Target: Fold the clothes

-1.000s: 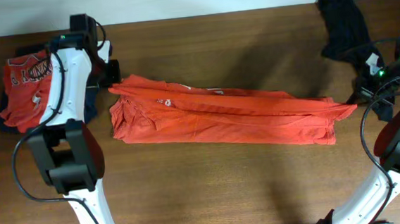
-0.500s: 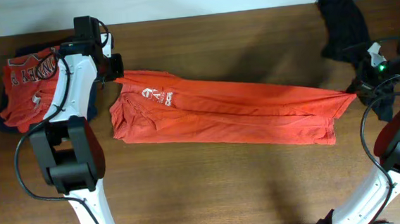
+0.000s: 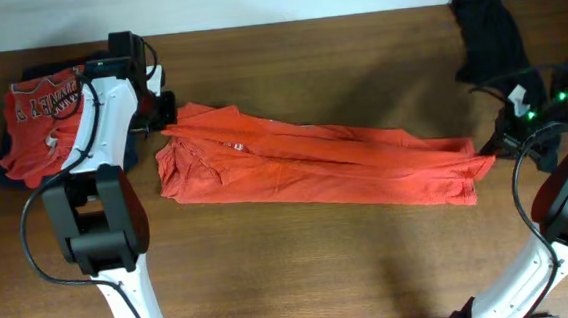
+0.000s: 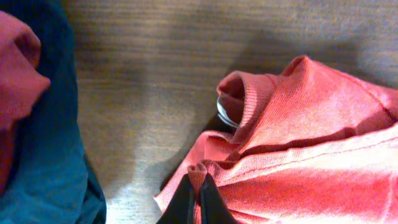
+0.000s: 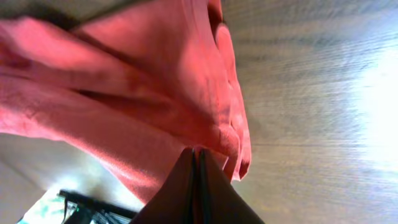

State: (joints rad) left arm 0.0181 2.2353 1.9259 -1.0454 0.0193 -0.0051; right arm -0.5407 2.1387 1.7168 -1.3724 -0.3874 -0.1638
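An orange shirt (image 3: 315,167) lies stretched in a long band across the middle of the table. My left gripper (image 3: 164,113) is shut on its left end, pinching a fold of orange fabric (image 4: 198,174) between the fingers (image 4: 198,186). My right gripper (image 3: 492,144) is shut on the shirt's right end, where the fingers (image 5: 198,155) clamp the orange cloth (image 5: 155,81). The shirt hangs slack between the two grippers and rests on the wood.
A pile of clothes (image 3: 36,121), red on dark blue, lies at the far left; its blue cloth shows in the left wrist view (image 4: 43,124). A black garment (image 3: 486,35) lies at the back right.
The shirt was pulled taut and raised half a second ago; now both grippers have come lower and slightly inward, and the shirt has gone slack onto the table.
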